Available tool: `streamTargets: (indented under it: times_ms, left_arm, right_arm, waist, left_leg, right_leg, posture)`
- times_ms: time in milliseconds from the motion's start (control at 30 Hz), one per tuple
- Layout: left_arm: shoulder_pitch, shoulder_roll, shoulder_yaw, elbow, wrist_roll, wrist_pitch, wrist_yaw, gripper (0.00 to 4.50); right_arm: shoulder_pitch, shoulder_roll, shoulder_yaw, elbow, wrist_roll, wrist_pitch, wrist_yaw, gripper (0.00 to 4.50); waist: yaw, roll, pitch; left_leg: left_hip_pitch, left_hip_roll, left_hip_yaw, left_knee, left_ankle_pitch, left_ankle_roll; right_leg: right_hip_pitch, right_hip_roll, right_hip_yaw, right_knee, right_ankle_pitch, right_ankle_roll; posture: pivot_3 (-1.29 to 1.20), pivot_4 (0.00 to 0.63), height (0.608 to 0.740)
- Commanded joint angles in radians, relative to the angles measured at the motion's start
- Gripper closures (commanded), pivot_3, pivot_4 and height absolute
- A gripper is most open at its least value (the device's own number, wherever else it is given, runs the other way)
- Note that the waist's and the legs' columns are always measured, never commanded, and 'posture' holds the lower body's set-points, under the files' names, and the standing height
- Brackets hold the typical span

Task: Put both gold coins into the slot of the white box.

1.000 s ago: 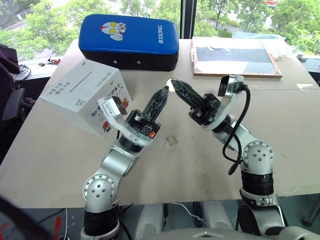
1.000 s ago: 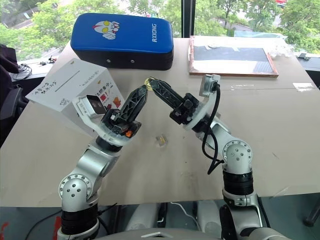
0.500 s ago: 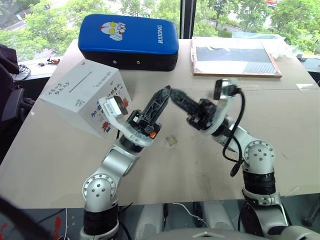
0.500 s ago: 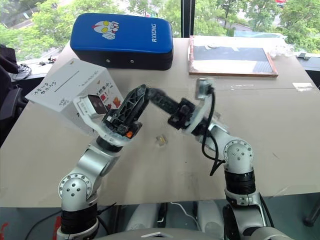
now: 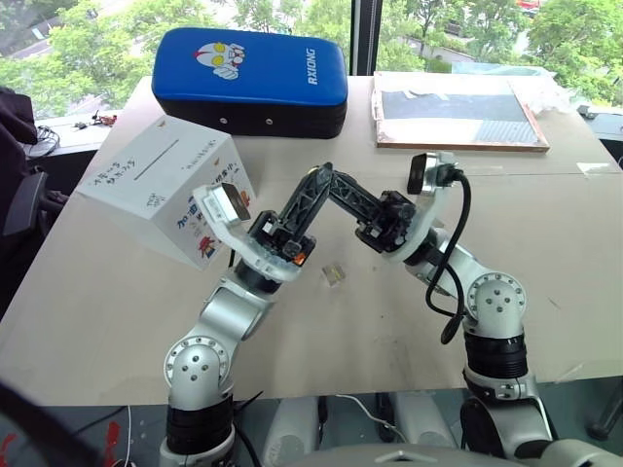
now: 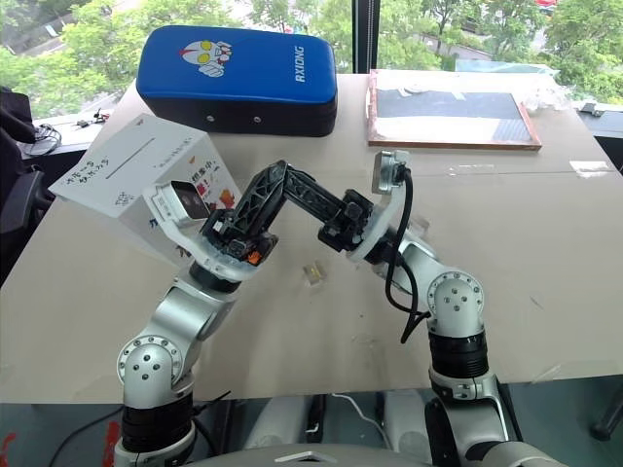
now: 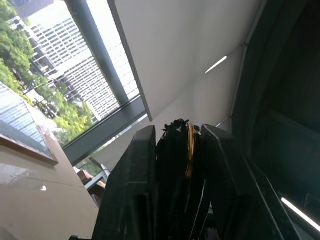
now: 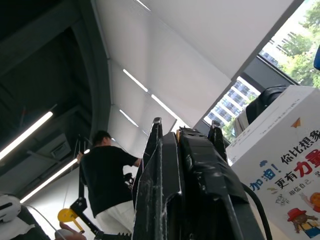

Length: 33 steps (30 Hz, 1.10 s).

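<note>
Pinching 1 gold coin (image 7: pixel 190 145), right end effector (image 5: pixel 326 177) sits between spread left end effector (image 7: pixel 177 135) fingers (white box (image 5: pixel 167 185) apart).

Both head cameras are looking forward and down from above the near edge of the counter (image 5: pixel 117 321), sharing its whole surface out to the far edge by the windows. Each wrist camera is sitting close behind its own fingers, facing steeply upward toward the ceiling (image 7: pixel 190 55) and window glazing.
</note>
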Motion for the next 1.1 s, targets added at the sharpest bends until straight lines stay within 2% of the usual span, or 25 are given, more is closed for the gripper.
streamTargets:
  times_ms: [33, 500, 567, 600, 667, 733, 767, 1033, 1100]
  left_arm:
    - [-0.004, -0.002, -0.002, -0.033, -0.006, -0.004, -0.021, 3.75]
    - [0.014, -0.018, 0.014, -0.033, -0.013, -0.04, -0.041, 3.75]
    - [0.019, -0.012, 0.012, -0.037, -0.019, -0.033, -0.046, 2.72]
    - [0.02, -0.012, 0.011, -0.038, -0.018, -0.033, -0.046, 2.56]
    - [0.024, -0.014, 0.011, -0.039, -0.001, -0.042, -0.037, 1.52]
    - [0.028, -0.016, 0.013, -0.04, 0.01, -0.048, -0.03, 0.68]
    - [0.035, -0.016, 0.015, -0.046, 0.006, -0.05, -0.041, 0.51]
    - [0.041, -0.032, 0.014, -0.048, 0.024, -0.069, -0.073, 0.51]
    - [0.037, -0.036, 0.013, -0.047, 0.03, -0.075, -0.077, 1.04]
  right_arm:
    - [-0.025, 0.017, -0.052, 0.001, 0.042, -0.039, -0.016, 4.5]
    - [-0.043, 0.037, -0.076, 0.016, 0.052, -0.058, -0.057, 4.5]
    - [-0.043, 0.036, -0.076, 0.016, 0.052, -0.057, -0.057, 4.5]
    - [-0.043, 0.036, -0.076, 0.017, 0.053, -0.057, -0.057, 4.5]
    - [-0.045, 0.036, -0.079, 0.019, 0.052, -0.058, -0.059, 4.5]
    - [-0.046, 0.037, -0.081, 0.02, 0.052, -0.058, -0.061, 4.5]
    - [-0.046, 0.041, -0.084, 0.02, 0.05, -0.063, -0.065, 4.5]
    - [-0.048, 0.044, -0.076, 0.014, 0.058, -0.058, -0.068, 4.5]
    - [-0.046, 0.04, -0.069, 0.01, 0.059, -0.049, -0.062, 4.5]
  waist:
    - [0.0, 0.0, 0.0]
    - [0.0, 0.0, 0.0]
    - [0.0, 0.0, 0.0]
    - [0.0, 0.0, 0.0]
    - [0.001, 0.0, 0.0]
    - [0.001, 0.0, 0.0]
    - [0.0, 0.0, 0.0]
    - [-0.001, 0.0, 0.0]
    - [-0.001, 0.0, 0.0]
  left_leg:
    - [0.0, 0.0, 0.0, 0.0, 0.0, 0.0]
    - [0.0, 0.0, 0.0, 0.0, 0.0, 0.0]
    - [0.0, 0.0, 0.0, 0.0, 0.0, 0.0]
    - [0.0, 0.0, 0.0, 0.0, 0.0, 0.0]
    - [0.0, 0.0, 0.0, 0.0, 0.0, 0.0]
    - [0.0, 0.0, 0.0, 0.0, 0.0, 0.0]
    - [0.0, 0.0, 0.0, 0.0, 0.0, 0.0]
    - [0.001, 0.0, 0.0, -0.003, 0.0, 0.0]
    - [0.001, 0.0, 0.001, -0.003, 0.0, 0.0]
  right_leg:
    - [0.0, 0.0, 0.0, 0.0, 0.0, 0.0]
    - [0.0, 0.0, 0.0, 0.0, 0.0, 0.0]
    - [0.0, 0.0, 0.0, 0.0, 0.0, 0.0]
    - [0.0, 0.0, 0.0, 0.0, 0.0, 0.0]
    - [0.0, 0.0, 0.0, 0.0, 0.0, 0.0]
    - [0.0, 0.0, 0.0, 0.0, 0.0, 0.0]
    - [0.0, 0.0, 0.0, 0.0, 0.0, 0.0]
    - [0.0, 0.0, 0.0, 0.0, 0.0, 0.0]
    - [0.0, 0.0, 0.0, -0.001, 0.0, 0.0]
  posture:
    - [0.0, 0.15, 0.74]
    - [0.0, 0.15, 0.74]
    - [0.0, 0.15, 0.74]
    - [0.0, 0.15, 0.74]
    - [0.0, 0.15, 0.74]
    - [0.0, 0.15, 0.74]
    - [0.0, 0.15, 0.74]
    - [0.0, 0.15, 0.74]
    - [0.0, 0.15, 0.74]
